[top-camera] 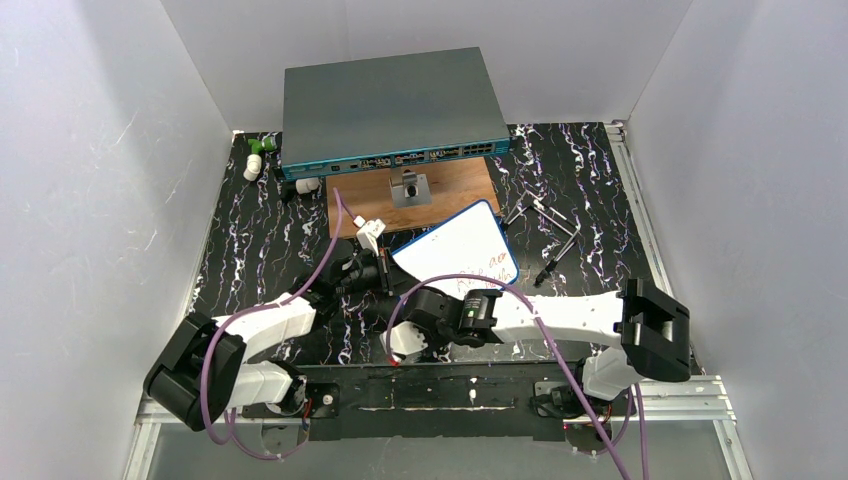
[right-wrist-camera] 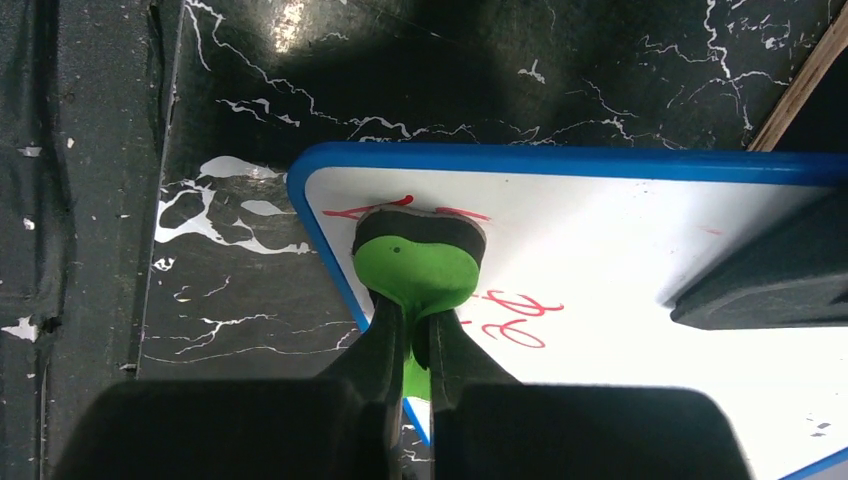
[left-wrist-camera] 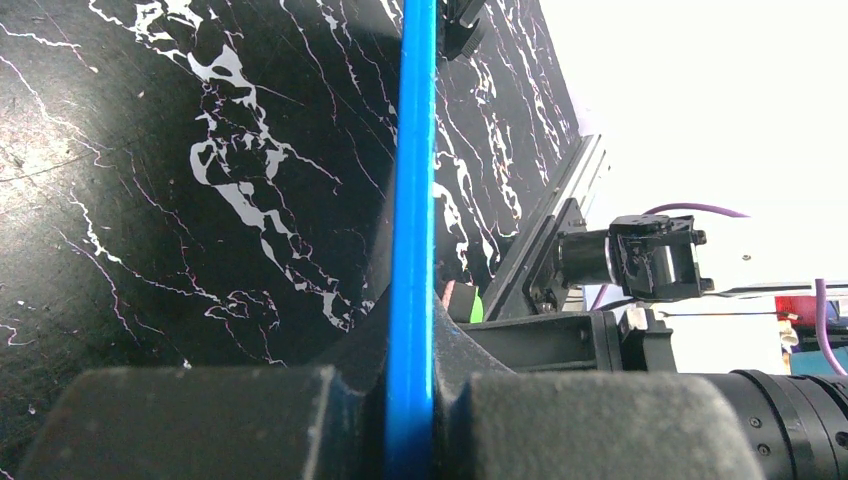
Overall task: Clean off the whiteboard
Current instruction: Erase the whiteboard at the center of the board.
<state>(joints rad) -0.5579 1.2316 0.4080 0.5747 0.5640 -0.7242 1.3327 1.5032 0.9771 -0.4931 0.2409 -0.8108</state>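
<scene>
The whiteboard (top-camera: 455, 243), white with a thin blue frame and red handwriting near its near edge, is held tilted over the black marbled table in front of the brown wooden board. My left gripper (top-camera: 378, 270) is shut on its left edge; the left wrist view shows the blue frame (left-wrist-camera: 412, 250) edge-on between the fingers. My right gripper (top-camera: 425, 312) is shut on a green eraser (right-wrist-camera: 420, 262) with a black felt pad. The pad presses on the whiteboard (right-wrist-camera: 620, 260) near its corner, on the red writing.
A large grey-teal network switch (top-camera: 390, 108) stands at the back, with the brown wooden board (top-camera: 452, 190) in front of it carrying a small metal bracket (top-camera: 410, 187). Small white and green parts (top-camera: 258, 152) lie at the back left. A grey wire stand (top-camera: 555, 235) sits right of the whiteboard.
</scene>
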